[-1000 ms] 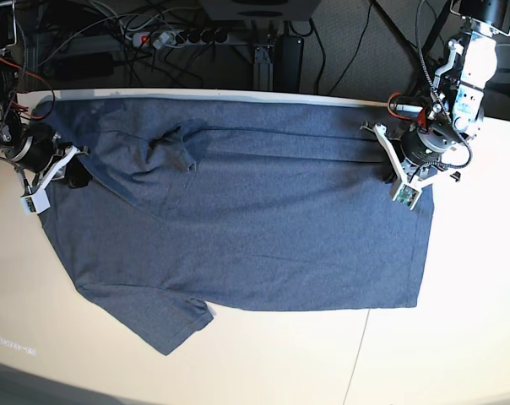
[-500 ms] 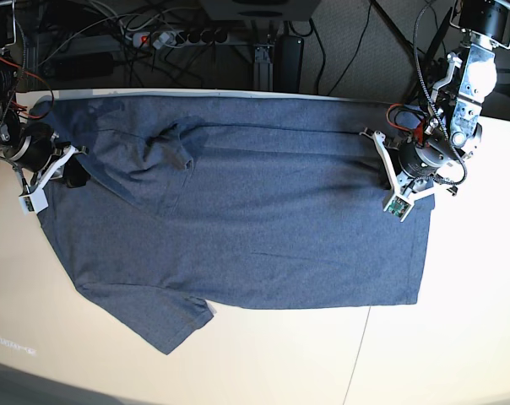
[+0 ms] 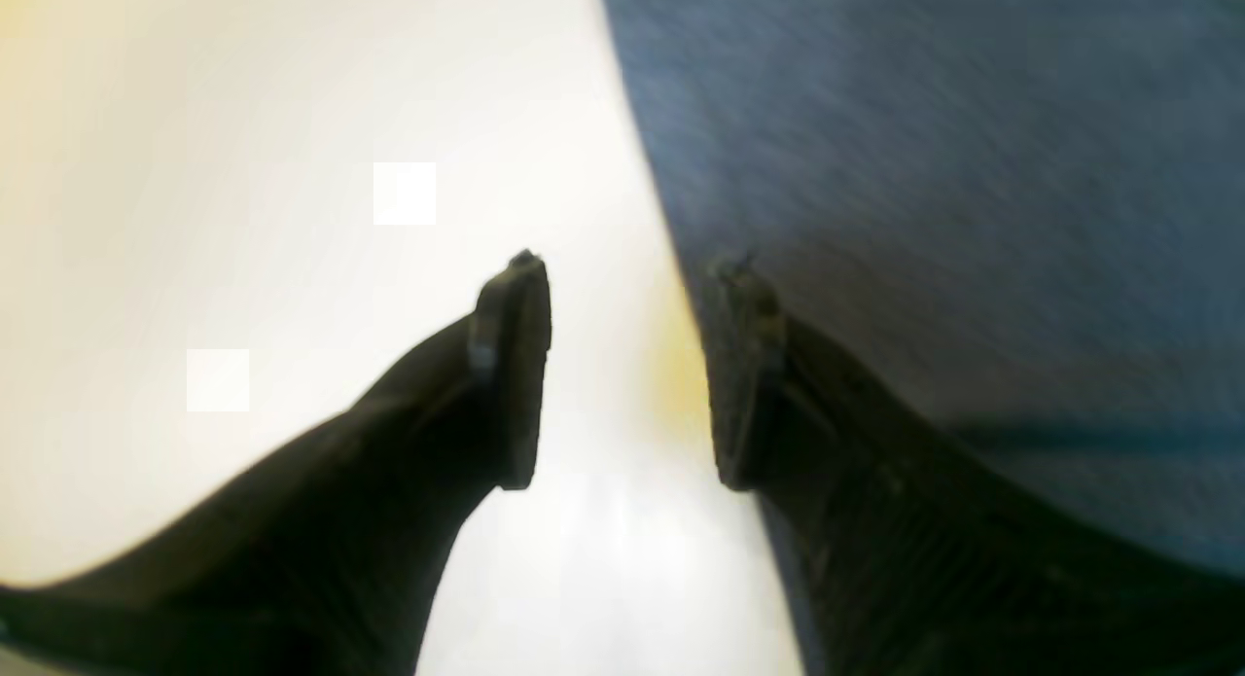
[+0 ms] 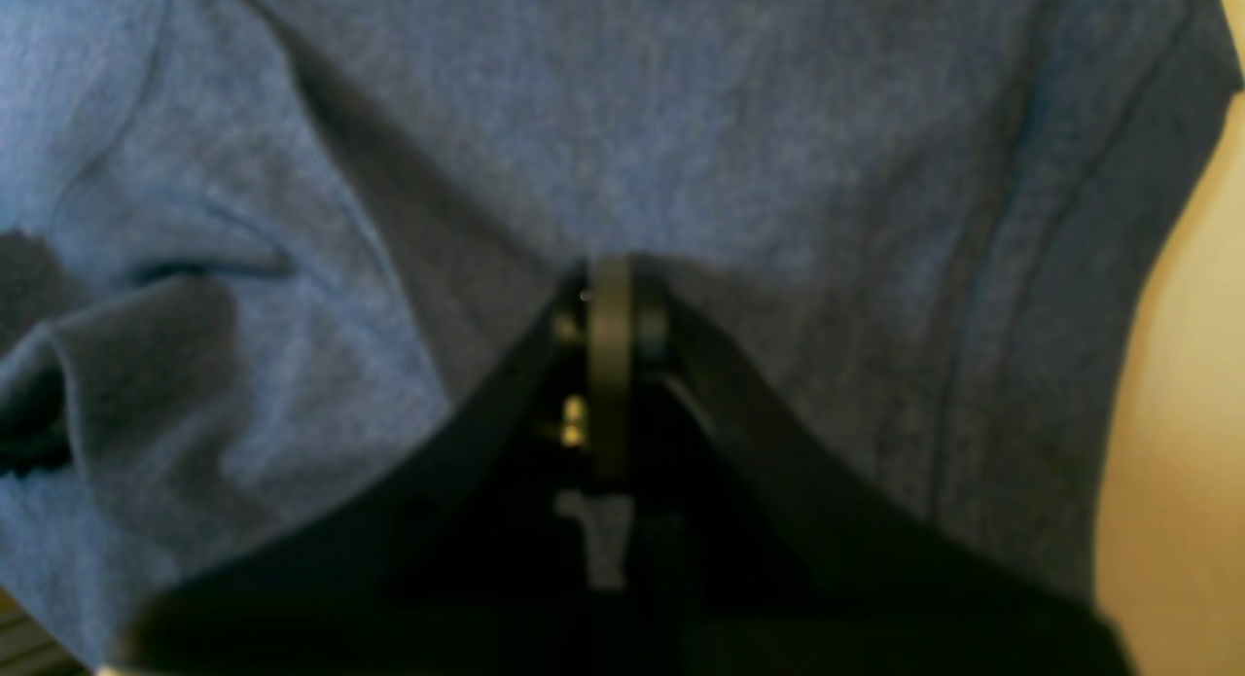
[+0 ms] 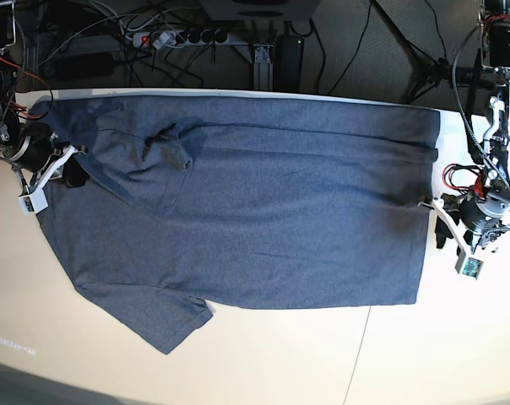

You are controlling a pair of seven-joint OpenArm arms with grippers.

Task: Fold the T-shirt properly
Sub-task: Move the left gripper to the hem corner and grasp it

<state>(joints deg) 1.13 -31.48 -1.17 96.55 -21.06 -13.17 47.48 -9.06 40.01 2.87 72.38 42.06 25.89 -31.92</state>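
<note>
T-shirt spread flat on table; left gripper just off its hem, jaws parted, empty; right gripper shut above its shoulder edge

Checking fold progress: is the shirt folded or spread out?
Mostly spread: the T-shirt lies flat across the table, one sleeve folded inward.

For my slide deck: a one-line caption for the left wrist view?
Open left tool straddling the T-shirt edge above the pale table.
</note>
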